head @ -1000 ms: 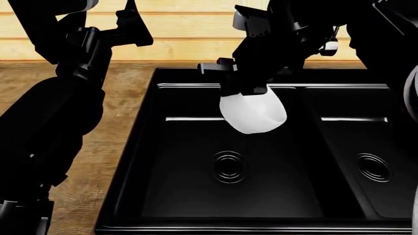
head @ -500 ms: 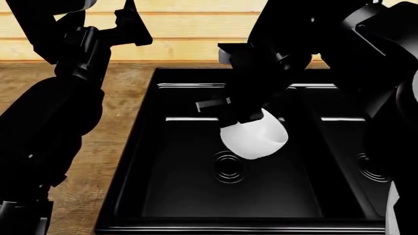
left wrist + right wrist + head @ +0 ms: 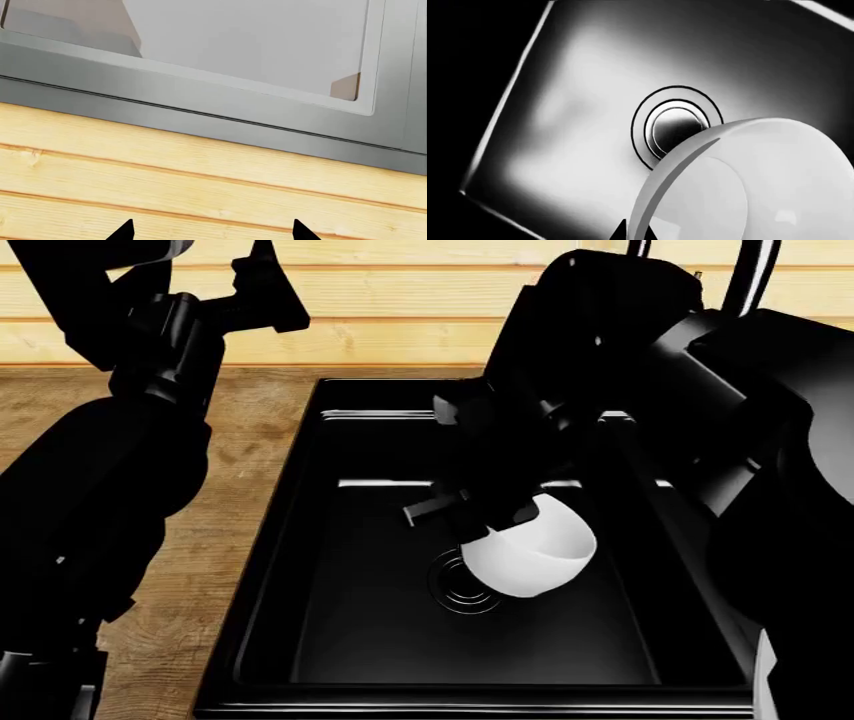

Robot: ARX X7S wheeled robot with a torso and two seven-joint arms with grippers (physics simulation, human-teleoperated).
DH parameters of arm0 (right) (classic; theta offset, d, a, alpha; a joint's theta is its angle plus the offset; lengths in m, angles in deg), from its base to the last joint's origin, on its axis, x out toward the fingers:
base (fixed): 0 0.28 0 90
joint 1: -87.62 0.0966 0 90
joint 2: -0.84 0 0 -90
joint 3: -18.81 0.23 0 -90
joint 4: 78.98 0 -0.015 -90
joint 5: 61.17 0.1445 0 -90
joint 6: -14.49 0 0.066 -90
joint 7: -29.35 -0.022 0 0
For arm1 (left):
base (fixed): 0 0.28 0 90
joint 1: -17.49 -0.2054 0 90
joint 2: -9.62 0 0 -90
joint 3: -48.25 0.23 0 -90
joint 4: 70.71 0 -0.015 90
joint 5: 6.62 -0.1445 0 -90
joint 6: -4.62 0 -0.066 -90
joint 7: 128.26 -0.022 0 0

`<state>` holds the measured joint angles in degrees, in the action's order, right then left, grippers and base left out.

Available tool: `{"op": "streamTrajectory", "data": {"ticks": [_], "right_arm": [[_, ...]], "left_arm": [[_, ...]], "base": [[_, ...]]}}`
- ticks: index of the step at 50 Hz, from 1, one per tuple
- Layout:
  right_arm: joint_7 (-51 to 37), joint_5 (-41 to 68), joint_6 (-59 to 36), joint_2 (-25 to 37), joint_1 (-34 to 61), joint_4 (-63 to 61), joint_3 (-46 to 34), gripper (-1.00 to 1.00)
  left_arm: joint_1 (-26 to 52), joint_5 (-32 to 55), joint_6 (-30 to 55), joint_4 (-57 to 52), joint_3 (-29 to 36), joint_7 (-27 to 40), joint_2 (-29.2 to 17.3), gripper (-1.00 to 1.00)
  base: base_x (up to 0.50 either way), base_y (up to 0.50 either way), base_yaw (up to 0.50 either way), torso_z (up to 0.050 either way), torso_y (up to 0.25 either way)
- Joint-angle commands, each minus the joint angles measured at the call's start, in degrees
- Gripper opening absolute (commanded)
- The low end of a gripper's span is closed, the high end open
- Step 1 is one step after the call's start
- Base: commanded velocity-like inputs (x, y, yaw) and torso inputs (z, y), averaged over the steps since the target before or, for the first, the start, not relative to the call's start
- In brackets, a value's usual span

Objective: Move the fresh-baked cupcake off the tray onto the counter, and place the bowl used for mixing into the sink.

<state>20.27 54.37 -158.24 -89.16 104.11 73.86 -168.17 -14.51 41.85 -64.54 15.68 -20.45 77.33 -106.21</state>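
The white bowl (image 3: 537, 552) hangs tilted low inside the left basin of the black sink (image 3: 304, 540), just above its round drain (image 3: 461, 587). My right gripper (image 3: 487, 522) is shut on the bowl's rim. In the right wrist view the rim of the bowl (image 3: 747, 185) runs between the tips of that gripper (image 3: 635, 231), with the drain (image 3: 675, 125) beyond. My left gripper (image 3: 262, 288) is raised over the wooden counter (image 3: 240, 440), facing the wall. It stands open (image 3: 212, 235) and holds nothing. The cupcake and the tray are out of view.
A pale plank wall (image 3: 387, 300) rises behind the counter, with a grey frame (image 3: 200, 107) above it in the left wrist view. My right arm hides most of the sink's right basin. The sink's front rim (image 3: 467, 702) lies close to me.
My right arm has lowered the bowl from above the sink down into the left basin, close to the drain. The left arm has stayed still.
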Motion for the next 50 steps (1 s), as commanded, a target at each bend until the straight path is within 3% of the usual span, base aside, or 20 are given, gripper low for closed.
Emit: {"op": "streamTrajectory", "data": {"ticks": [1, 19, 36, 50], "right_arm": [[-0.7, -4.3, -1.8, 0.0, -0.4, -1.2, 1.4, -1.00], [5.3, -15.2, -7.0, 0.0, -0.1, -5.2, 2.4, -1.00], [21.2, -20.5, -7.2, 0.0, 1.7, -11.5, -7.2, -1.00], [28.5, -23.5, -7.3, 0.0, 2.0, -13.6, -9.5, -1.00]], "left_arm": [[0.2, -0.1, -0.2, 0.3, 0.1, -0.1, 0.1, 1.00], [0.0, 0.0, -0.4, 0.4, 0.2, -0.1, 0.1, 1.00], [0.2, 0.0, -0.5, 0.5, 0.3, -0.1, 0.1, 1.00], [0.1, 0.0, -0.6, 0.5, 0.4, -0.1, 0.0, 1.00]], "base": [[0.00, 0.00, 0.00, 0.000, 0.000], [0.00, 0.00, 0.00, 0.000, 0.001], [0.00, 0.00, 0.00, 0.000, 0.000], [0.00, 0.00, 0.00, 0.001, 0.001]]}}
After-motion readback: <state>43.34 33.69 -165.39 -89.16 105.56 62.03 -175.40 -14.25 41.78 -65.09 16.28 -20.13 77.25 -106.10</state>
